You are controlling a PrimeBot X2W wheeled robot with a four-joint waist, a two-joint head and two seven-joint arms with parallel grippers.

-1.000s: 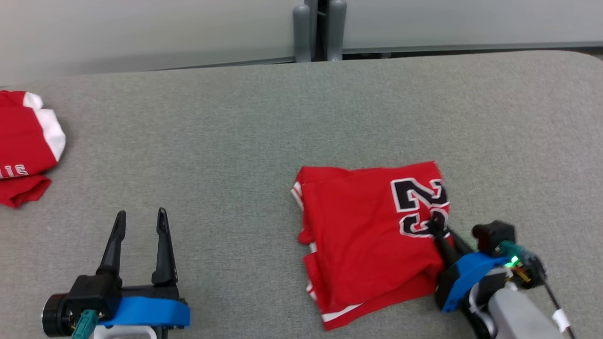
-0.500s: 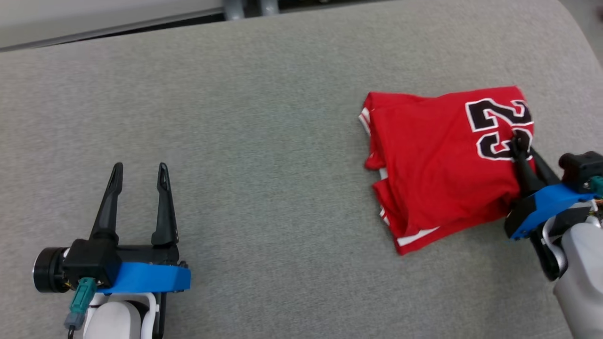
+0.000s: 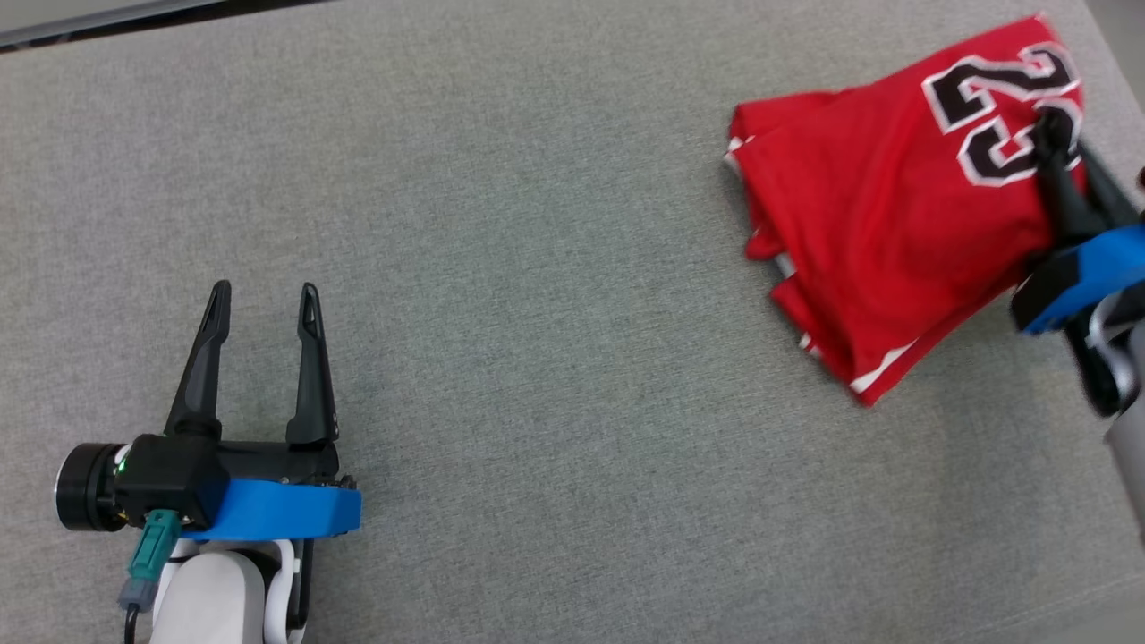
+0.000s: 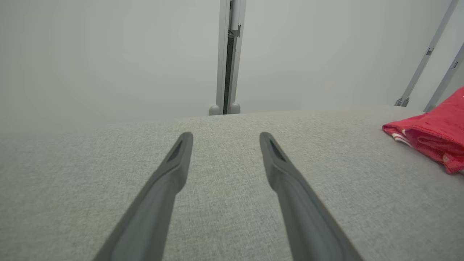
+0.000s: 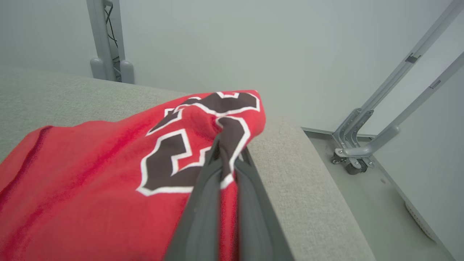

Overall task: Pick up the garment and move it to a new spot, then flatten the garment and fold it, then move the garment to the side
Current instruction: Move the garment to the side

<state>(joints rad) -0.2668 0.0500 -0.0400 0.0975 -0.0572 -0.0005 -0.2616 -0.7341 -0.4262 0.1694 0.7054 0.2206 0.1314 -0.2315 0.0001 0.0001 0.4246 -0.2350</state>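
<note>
The folded red garment [image 3: 886, 224], with a black and white number on it, lies at the far right of the grey table [image 3: 537, 268], its right side lifted. My right gripper [image 3: 1055, 125] is shut on the fabric at the number, near the table's right edge. In the right wrist view the garment [image 5: 90, 174] is pinched between the closed fingers of the right gripper [image 5: 226, 141]. My left gripper [image 3: 264, 295] stands open over bare table at the lower left, holding nothing. The left wrist view shows the left gripper [image 4: 224, 136] open and the garment [image 4: 435, 134] far off to the right.
The table's rounded right edge [image 5: 319, 174] drops to the floor just beside the garment. A metal frame with a caster [image 5: 353, 159] stands on the floor there. A grey post [image 4: 228, 54] rises behind the table's far edge.
The head camera has swung, shifting the whole picture. My right gripper has carried the garment rightward to the table's right edge. The left gripper has stayed open.
</note>
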